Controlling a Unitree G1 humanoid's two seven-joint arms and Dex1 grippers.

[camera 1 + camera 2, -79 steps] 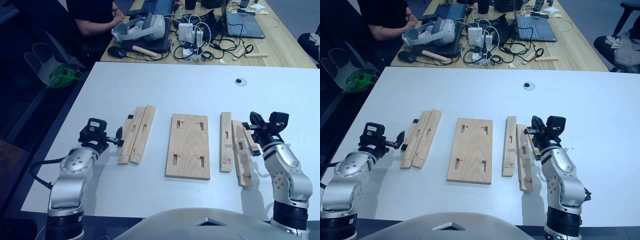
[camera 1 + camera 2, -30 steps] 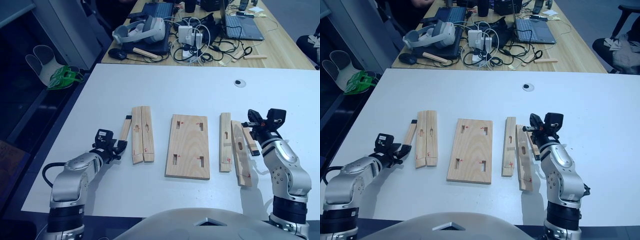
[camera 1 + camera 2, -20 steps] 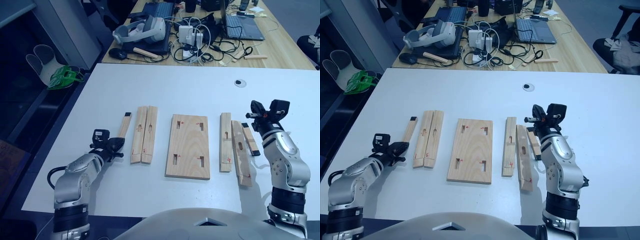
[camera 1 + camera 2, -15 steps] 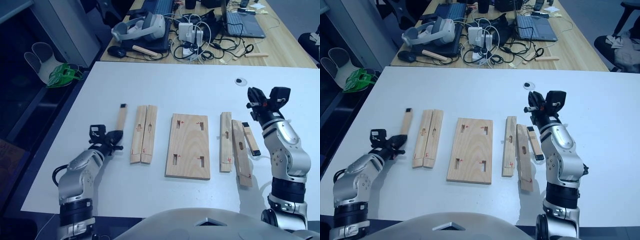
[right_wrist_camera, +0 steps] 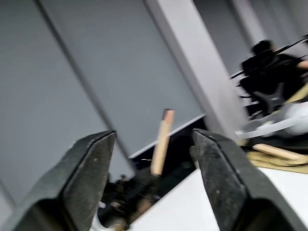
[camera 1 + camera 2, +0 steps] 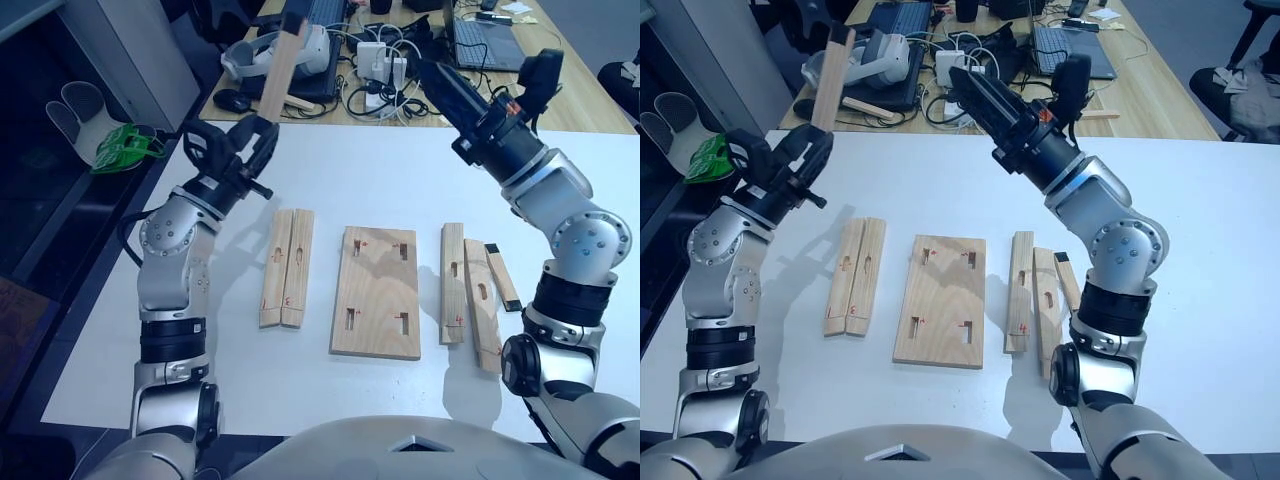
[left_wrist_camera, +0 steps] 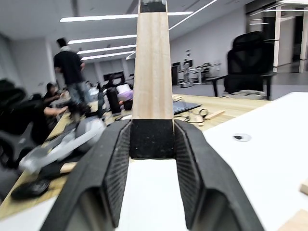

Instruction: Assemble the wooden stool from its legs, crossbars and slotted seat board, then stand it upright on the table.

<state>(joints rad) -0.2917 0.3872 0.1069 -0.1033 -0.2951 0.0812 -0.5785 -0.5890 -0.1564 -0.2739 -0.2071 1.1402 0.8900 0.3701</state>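
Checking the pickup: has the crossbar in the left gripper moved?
Yes: the crossbar rose from the table beside the leg pair; left gripper holds it upright.

We see our left tool (image 6: 810, 148) up above the table (image 6: 1200, 250), clamping a crossbar (image 6: 832, 75) that stands nearly upright. Our right tool (image 6: 968, 82) hangs high, pointing toward it. The seat (image 6: 940, 300) lies flat beside paired legs (image 6: 855, 277).

White table (image 6: 330, 180). Mid: seat board (image 6: 377, 292) lying flat, 4 slots. To its left, apart from it: 2 leg pieces (image 6: 283, 267) side by side, touching. To its right: leg (image 6: 452, 283) just beside board, 2nd leg (image 6: 482, 305) against it, slightly angled, then short crossbar (image 6: 502, 277) w/ dark ends.
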